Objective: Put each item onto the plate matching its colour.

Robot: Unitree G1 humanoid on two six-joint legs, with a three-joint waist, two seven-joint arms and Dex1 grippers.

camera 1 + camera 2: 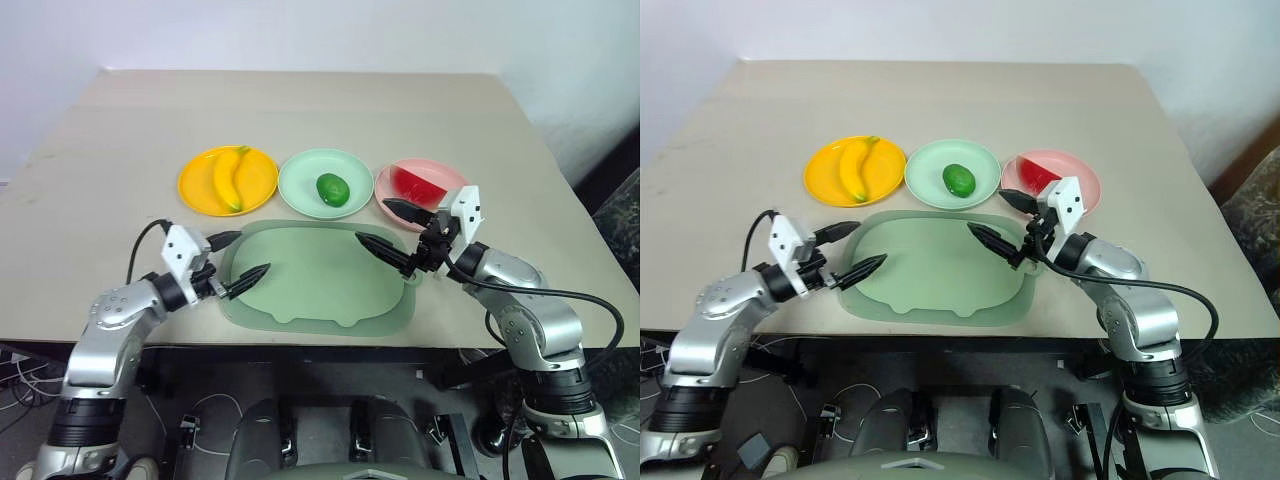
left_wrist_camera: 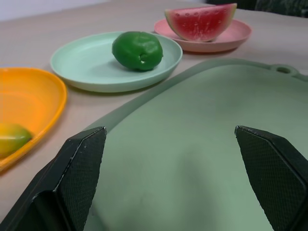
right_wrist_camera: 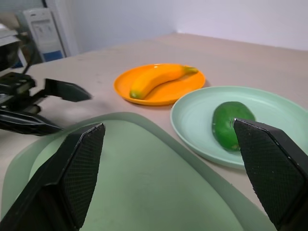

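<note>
Three round plates stand in a row across the table. The yellow banana (image 1: 231, 177) lies on the yellow-orange plate (image 1: 196, 184). On the mint green plate (image 1: 302, 180) rests the dark-green fruit (image 1: 333, 189). The watermelon wedge (image 1: 417, 184) sits on the pink plate (image 1: 450, 177). My left gripper (image 1: 233, 261) is open and empty at the left edge of the tray, nearer me than the plates. Over the tray's right corner, just in front of the pink plate, my right gripper (image 1: 386, 226) is open and empty too.
A larger pale green rounded tray (image 1: 320, 280) lies empty between the grippers, near the table's front edge. The beige table (image 1: 300, 110) stretches bare behind the plates. Cables run from both wrists.
</note>
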